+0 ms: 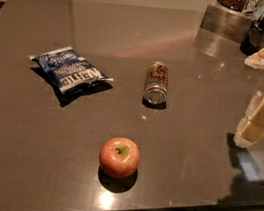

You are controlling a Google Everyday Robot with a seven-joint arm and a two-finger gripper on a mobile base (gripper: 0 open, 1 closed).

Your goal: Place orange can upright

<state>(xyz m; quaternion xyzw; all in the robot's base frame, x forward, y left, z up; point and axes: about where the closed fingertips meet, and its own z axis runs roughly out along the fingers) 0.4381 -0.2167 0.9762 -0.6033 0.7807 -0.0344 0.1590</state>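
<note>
The orange can (156,83) lies on its side near the middle of the dark countertop (26,129). Its tan body with dark scribbles points away from me and a shiny silver end faces me. My gripper (251,133) hangs from the white arm at the right edge of the view. It points down high above the counter, well to the right of the can and apart from it. It holds nothing that I can see.
A blue chip bag (69,70) lies left of the can. A red-orange apple (119,156) stands in front of the can, near the counter's front edge. A metal container (227,19) and dark items (255,38) stand at the back right.
</note>
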